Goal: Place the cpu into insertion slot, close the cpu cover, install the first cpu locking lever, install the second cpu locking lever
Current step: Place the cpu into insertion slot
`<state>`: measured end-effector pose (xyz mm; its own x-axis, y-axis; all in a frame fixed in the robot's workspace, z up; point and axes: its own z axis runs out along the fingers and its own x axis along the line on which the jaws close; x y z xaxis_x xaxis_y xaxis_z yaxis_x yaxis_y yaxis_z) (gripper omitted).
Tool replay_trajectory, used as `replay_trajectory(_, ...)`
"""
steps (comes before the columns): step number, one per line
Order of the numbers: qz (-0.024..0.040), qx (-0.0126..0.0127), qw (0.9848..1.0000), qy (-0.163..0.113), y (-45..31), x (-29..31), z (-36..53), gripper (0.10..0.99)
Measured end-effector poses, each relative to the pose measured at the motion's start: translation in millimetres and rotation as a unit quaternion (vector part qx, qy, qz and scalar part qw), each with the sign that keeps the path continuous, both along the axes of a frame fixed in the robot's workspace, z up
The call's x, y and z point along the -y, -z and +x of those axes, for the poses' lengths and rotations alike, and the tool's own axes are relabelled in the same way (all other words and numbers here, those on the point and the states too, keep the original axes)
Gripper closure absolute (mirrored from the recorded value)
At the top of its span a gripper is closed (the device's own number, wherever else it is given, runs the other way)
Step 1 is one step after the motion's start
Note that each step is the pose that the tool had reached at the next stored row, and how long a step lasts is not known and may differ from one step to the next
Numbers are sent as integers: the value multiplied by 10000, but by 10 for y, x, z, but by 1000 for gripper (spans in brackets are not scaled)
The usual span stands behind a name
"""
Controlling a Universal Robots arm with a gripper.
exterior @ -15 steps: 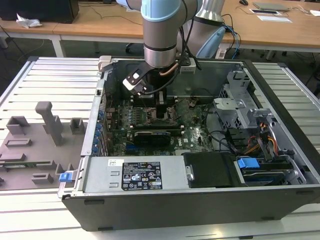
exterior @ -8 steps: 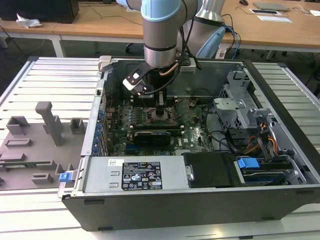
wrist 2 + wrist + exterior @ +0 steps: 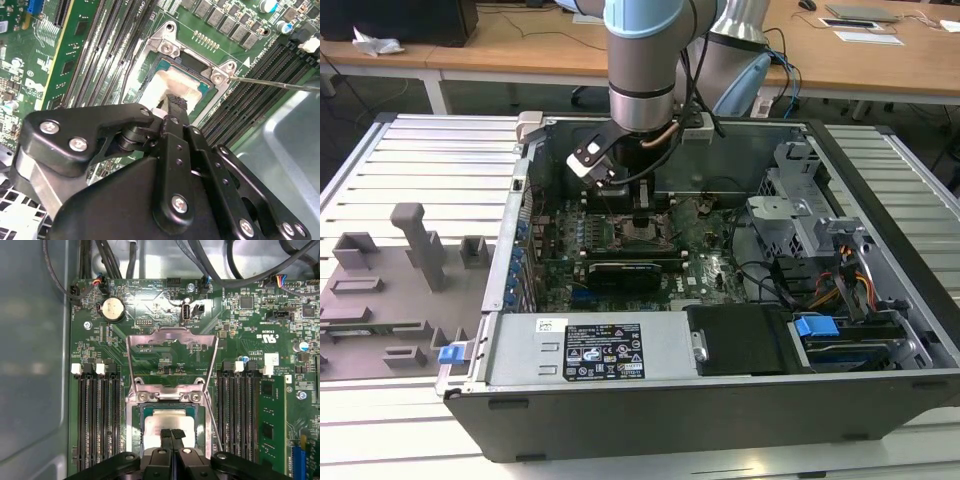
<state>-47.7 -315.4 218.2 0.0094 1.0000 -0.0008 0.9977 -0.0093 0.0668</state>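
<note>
The cpu [image 3: 167, 421] lies flat in the insertion slot [image 3: 131, 415], its pale face up; the second wrist view also has the cpu [image 3: 170, 82] inside the slot's silvery rim [image 3: 166, 47]. The cpu cover [image 3: 172, 336] stands open, swung back from its hinge over the board toward the coin battery. A thin locking lever [image 3: 216, 426] sticks out unlatched beside the slot, seen as a wire rod [image 3: 280, 85]. My gripper [image 3: 171, 433] is shut with nothing held, its tips right over the cpu's face. In the exterior view the gripper [image 3: 642, 212] hangs inside the case over the slot [image 3: 642, 234].
Black memory slots [image 3: 97, 415] flank the socket on both sides. A dark expansion card [image 3: 635, 272] lies in front of it, a power supply box [image 3: 590, 350] beyond that. Drive cage and cables [image 3: 820, 260] fill the exterior view's right; a grey fixture tray [image 3: 390, 290] sits outside, left.
</note>
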Motion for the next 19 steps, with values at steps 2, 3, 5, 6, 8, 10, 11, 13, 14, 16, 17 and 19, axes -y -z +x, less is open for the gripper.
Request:
replay_trajectory(2,0,0,10000,0,-61,0,0,980)
replay_trajectory(3,0,0,10000,0,-93,0,0,980)
replay_trajectory(5,0,0,10000,0,-145,0,0,980)
replay_trajectory(6,0,0,10000,0,-172,0,0,980)
replay_trajectory(8,0,0,10000,0,-232,0,0,980)
replay_trajectory(10,0,0,10000,0,-290,0,0,980)
replay_trajectory(11,0,0,10000,0,-326,0,0,980)
replay_trajectory(13,1,0,10000,0,-343,0,0,980)
replay_trajectory(14,0,0,10000,0,-355,0,0,980)
replay_trajectory(16,0,0,10000,0,-379,0,0,980)
replay_trajectory(17,0,0,10000,0,-392,0,0,980)
replay_trajectory(19,0,0,10000,0,-422,0,0,980)
